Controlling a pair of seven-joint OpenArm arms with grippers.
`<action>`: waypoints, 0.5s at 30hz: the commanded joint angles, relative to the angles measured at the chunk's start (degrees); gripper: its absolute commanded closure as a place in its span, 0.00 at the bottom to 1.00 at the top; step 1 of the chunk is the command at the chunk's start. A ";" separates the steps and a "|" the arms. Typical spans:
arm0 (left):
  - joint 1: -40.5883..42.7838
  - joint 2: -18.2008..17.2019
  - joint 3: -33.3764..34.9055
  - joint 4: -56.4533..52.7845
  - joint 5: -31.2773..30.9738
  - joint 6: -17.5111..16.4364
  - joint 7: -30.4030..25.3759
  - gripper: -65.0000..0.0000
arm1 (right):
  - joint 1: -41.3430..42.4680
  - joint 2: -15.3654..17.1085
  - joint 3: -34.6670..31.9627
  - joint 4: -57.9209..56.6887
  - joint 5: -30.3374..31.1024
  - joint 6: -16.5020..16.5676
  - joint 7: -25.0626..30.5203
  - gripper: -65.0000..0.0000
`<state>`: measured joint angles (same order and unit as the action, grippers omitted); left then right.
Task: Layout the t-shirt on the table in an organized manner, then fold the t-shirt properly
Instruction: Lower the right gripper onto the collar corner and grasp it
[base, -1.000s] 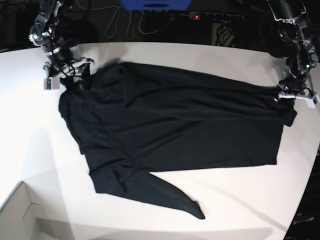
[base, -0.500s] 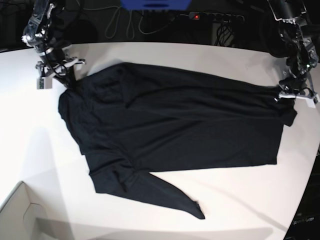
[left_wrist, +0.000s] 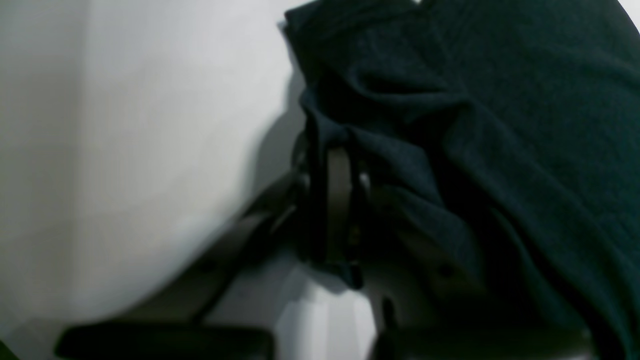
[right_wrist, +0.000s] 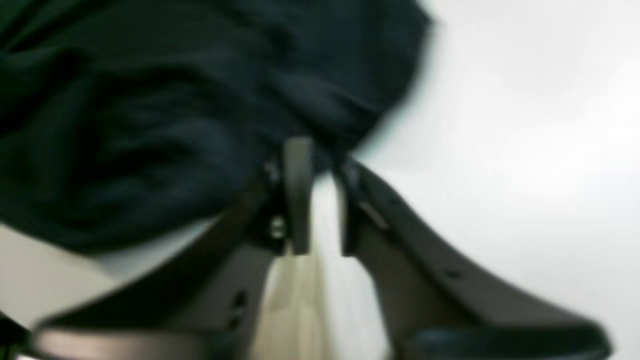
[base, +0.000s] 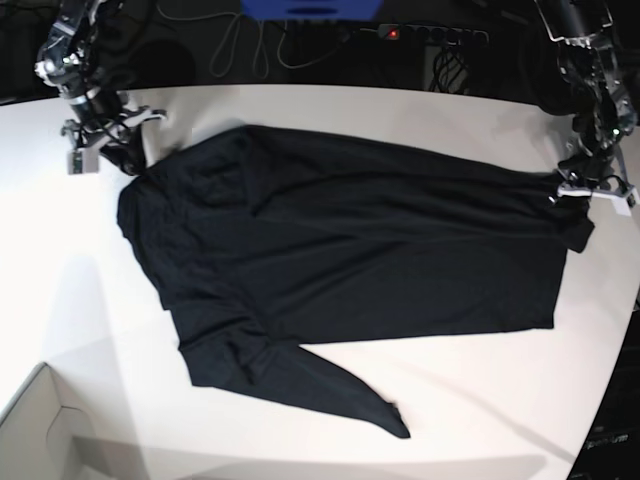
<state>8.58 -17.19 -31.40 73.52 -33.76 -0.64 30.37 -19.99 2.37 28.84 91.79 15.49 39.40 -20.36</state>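
**Black t-shirt and two pincers on the white tabletop**

The t-shirt lies spread across the middle of the tabletop, its long axis running left to right, mostly flat but with soft creases. One sleeve trails toward the near edge and tapers to a point (it is folded over on itself where it meets the body). At the far left corner of the garment is the right pincer: in its wrist view the two fingers stand narrowly apart, bunched folds of black fabric lying off to one side. That view is blurred, so how much cloth, if any, sits between the tips I cannot tell.

At the far right, the left pincer sits against the shirt's edge, close to where the tabletop curves away. Its wrist view shows the jaws drawn nearly together with a fold of dark fabric draped over and pinched around one finger, the rest of the t-shirt ruffled up just beside it.

A pale cardboard box pokes in at the near left corner, well apart from the shirt. Beyond the far edge, cables and a power strip sit in the dark.
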 joint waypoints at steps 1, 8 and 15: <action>0.17 -0.52 -0.03 0.29 0.57 0.60 1.41 1.00 | 0.52 0.57 -0.40 1.35 1.09 0.60 1.41 0.74; 0.08 -0.52 0.14 -0.24 0.66 0.60 1.41 1.00 | 4.65 0.57 -2.86 -0.84 1.09 0.60 1.41 0.53; 0.08 -0.44 0.14 -0.33 0.66 0.60 1.41 1.00 | 10.19 1.28 -3.65 -7.35 -3.84 0.60 1.41 0.52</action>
<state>8.54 -17.15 -31.29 73.12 -33.74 -0.64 29.89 -10.26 3.20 25.12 83.48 10.31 39.57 -20.38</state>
